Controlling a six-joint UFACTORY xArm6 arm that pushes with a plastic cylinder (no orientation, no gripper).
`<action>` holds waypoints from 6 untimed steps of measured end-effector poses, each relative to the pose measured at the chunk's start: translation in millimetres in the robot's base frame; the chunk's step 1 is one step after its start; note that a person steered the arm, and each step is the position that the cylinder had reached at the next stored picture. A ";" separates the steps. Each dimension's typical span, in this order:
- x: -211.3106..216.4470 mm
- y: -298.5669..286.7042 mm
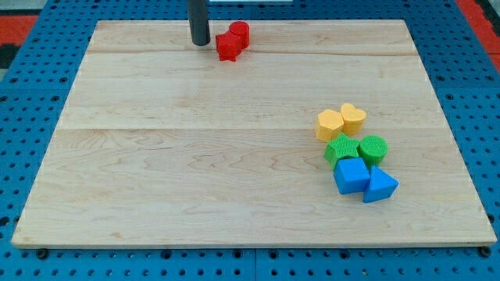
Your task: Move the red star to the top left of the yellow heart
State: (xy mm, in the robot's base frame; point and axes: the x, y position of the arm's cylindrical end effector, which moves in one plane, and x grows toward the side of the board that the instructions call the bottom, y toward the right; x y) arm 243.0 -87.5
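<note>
The red star lies near the view's top, left of centre, touching a red cylinder at its upper right. My tip stands just left of the red star, a small gap apart. The yellow heart lies at the view's right, far from the star, touching a yellow hexagon on its left.
Below the yellow pair sits a cluster: a green star, a green cylinder, a blue cube and a blue triangle. The wooden board rests on a blue pegboard.
</note>
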 end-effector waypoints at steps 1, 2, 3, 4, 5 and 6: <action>-0.1 8.9; 14.0 38.3; 36.4 55.1; 55.4 75.1; 68.9 131.2; 95.1 155.1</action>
